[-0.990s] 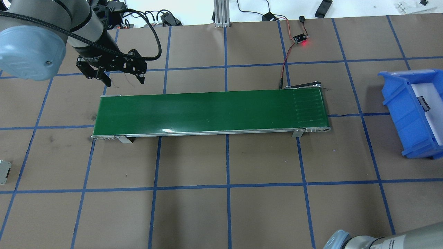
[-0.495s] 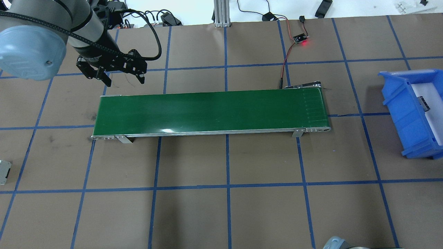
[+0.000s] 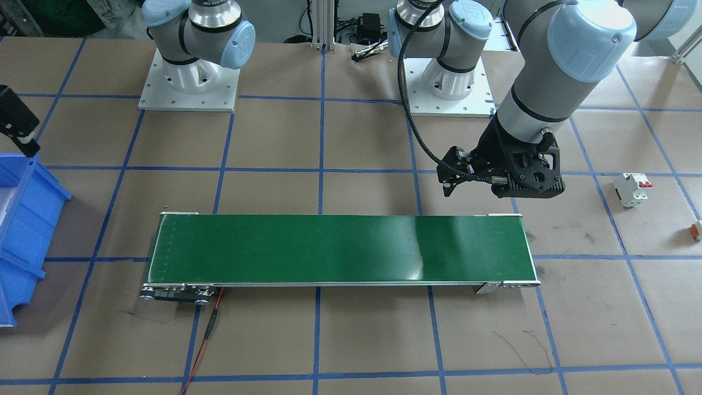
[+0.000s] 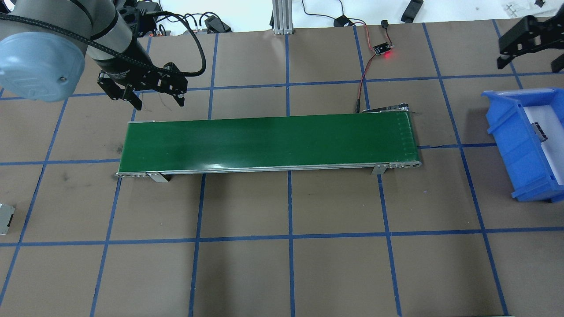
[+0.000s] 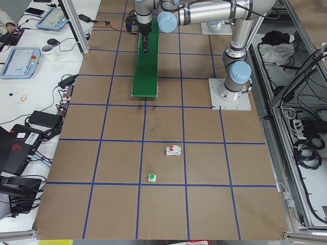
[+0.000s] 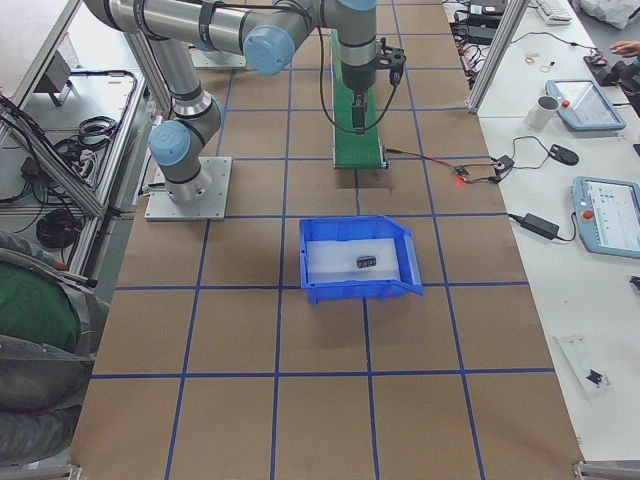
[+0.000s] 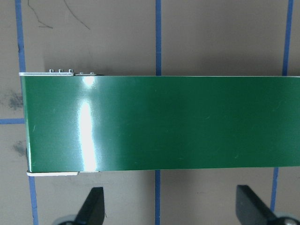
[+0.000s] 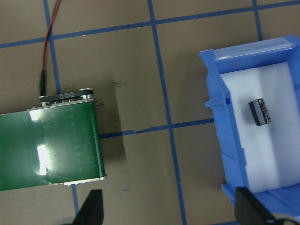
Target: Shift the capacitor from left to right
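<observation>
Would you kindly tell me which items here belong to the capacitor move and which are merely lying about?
Job in hand: capacitor, lying in the blue bin; green conveyor belt; left tool and right tool, both open.
Lying about: white circuit breaker; small orange-and-white part.

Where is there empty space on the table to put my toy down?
The brown squares between the robot and the green belt are bare, and so is the patch between the belt's end and the blue bin. Busier spots: the left hand hovers over the belt's other end, and wires run off its far side.
</observation>
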Controlling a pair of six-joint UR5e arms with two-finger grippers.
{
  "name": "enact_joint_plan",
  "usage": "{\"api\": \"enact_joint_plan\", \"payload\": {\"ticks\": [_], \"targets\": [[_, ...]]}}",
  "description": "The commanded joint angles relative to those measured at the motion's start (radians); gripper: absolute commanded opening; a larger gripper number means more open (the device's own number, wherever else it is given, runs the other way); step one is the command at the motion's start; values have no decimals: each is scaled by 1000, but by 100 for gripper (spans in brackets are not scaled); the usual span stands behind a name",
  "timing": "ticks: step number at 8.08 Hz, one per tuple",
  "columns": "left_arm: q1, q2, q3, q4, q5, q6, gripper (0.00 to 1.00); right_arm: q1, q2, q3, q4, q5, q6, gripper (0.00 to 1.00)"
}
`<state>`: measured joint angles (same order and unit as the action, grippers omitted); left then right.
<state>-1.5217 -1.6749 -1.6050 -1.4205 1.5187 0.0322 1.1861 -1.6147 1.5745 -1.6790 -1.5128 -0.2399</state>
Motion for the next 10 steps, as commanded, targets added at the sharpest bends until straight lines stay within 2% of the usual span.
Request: {"api": "enact_joint_plan", "payload": {"ticks": [1, 5, 7, 10], "targets": [[0, 0, 0, 0, 0, 0, 100, 183, -2, 1, 2, 3, 210, 100], [0, 0, 0, 0, 5, 2, 100, 363, 9, 7, -8, -7, 375, 100], [0, 0, 0, 0, 23, 2, 100, 414, 13, 15, -8, -9, 435, 100], [0, 10, 7, -12, 49, 0, 100, 420, 18, 15, -11, -10, 435, 100]]}}
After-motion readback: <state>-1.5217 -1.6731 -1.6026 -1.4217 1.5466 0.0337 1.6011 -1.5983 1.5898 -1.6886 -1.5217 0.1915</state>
